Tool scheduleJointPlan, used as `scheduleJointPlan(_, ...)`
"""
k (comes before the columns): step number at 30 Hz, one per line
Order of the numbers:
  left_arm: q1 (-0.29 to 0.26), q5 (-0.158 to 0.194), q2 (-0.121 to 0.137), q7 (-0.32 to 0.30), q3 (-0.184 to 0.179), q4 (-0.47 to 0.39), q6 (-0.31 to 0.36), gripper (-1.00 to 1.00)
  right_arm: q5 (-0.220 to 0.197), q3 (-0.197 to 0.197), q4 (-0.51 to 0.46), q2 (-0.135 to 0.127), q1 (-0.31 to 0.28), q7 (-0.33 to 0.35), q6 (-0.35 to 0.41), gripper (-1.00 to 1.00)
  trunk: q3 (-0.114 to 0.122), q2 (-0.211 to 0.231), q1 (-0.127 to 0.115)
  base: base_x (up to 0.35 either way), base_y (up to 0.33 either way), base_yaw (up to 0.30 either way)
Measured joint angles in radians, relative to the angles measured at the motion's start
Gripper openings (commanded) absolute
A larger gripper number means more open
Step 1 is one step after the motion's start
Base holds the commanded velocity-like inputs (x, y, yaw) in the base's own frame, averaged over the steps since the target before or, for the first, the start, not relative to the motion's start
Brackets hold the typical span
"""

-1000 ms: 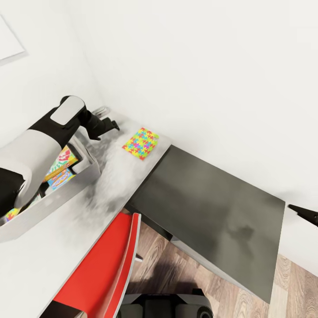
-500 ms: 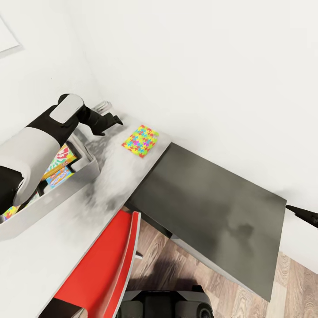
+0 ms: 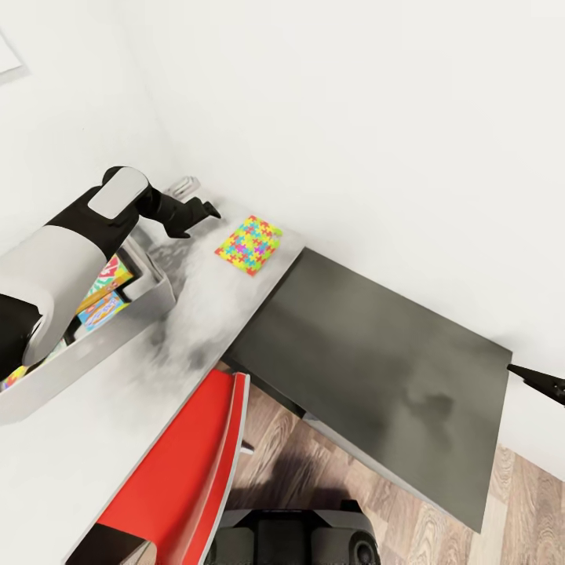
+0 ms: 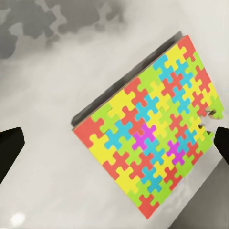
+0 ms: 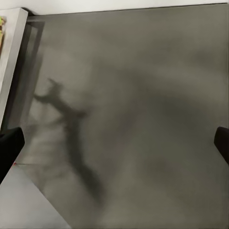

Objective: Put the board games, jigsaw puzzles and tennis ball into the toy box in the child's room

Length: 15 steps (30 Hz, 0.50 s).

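Looking down over the bench [image 3: 196, 314], you have your left pincer [image 3: 205, 212] held out past the end of the toy box [image 3: 102, 345], near the jigsaw puzzle [image 3: 249, 245] but not touching it. The puzzle lies flat on the light grey top, close to the wall and just beside the edge where the dark grey wing [image 3: 377, 369] begins. Through the left wrist camera the puzzle [image 4: 152, 129] sits between the two dark fingertips [image 4: 9, 148], which stand far apart at opposite edges of the picture with nothing gripped between them; one corner of the square reaches close to the far fingertip.

The toy box rests on the light top under your left arm [image 3: 71, 243]. Inside it you can see colourful flat boxes [image 3: 100, 294], partly hidden by the arm, and a scrap of puzzle pattern at its near end [image 3: 14, 378].

Your right pincer [image 3: 541, 382] pokes in at the right edge of the head view, off past the end of the dark wing. In the right wrist camera its fingertips [image 5: 10, 145] are spread wide over the dark wing surface [image 5: 143, 119], holding nothing.

A red chair [image 3: 180, 471] stands tucked against the bench, over wood flooring [image 3: 314, 471].
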Motion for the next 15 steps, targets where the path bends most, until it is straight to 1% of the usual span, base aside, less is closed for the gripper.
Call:
scheduleJointPlan(3,0.000,-0.006,0.000,-0.003,0.000,0.000,-0.009,1.00,0.000,0.000,0.000,0.000,0.000,0.000,0.000,1.00,-0.005,0.000,0.000,0.000,0.000,0.000)
scheduleJointPlan(5,0.000,-0.030,0.000,-0.005,0.000,0.001,-0.022,1.00,0.000,0.000,0.000,0.000,0.000,0.000,0.000,1.00,-0.008,0.000,0.000,0.000,0.000,0.000)
scheduleJointPlan(6,0.000,-0.030,0.000,-0.005,0.000,0.001,-0.022,1.00,0.000,0.000,0.000,0.000,0.000,0.000,0.000,1.00,-0.010,0.000,0.000,0.000,0.000,0.000)
scheduleJointPlan(9,0.000,-0.083,0.000,-0.015,0.001,0.002,-0.044,1.00,0.000,0.000,0.000,0.000,0.000,0.000,0.000,1.00,-0.015,0.000,0.000,0.000,0.000,0.000)
scheduleJointPlan(10,0.000,-0.084,0.000,-0.015,0.001,0.002,-0.045,1.00,0.000,0.000,0.000,0.000,0.000,0.000,0.000,1.00,-0.016,0.000,0.000,0.000,0.000,0.000)
scheduleJointPlan(13,-0.003,-0.124,0.000,-0.048,0.005,0.006,-0.060,1.00,0.000,0.000,0.000,0.000,0.000,0.001,0.000,1.00,-0.021,0.000,0.000,0.000,0.000,0.000)
scheduleJointPlan(14,-0.003,-0.125,-0.001,-0.048,0.005,0.006,-0.060,1.00,0.000,0.000,0.000,0.000,0.000,0.001,0.000,1.00,-0.023,0.000,0.000,0.000,0.000,0.000)
scheduleJointPlan(15,-0.006,-0.134,-0.001,-0.059,0.005,0.009,-0.063,1.00,0.000,0.000,0.000,0.000,0.000,0.001,0.000,1.00,-0.024,0.000,0.000,0.000,0.000,0.000)
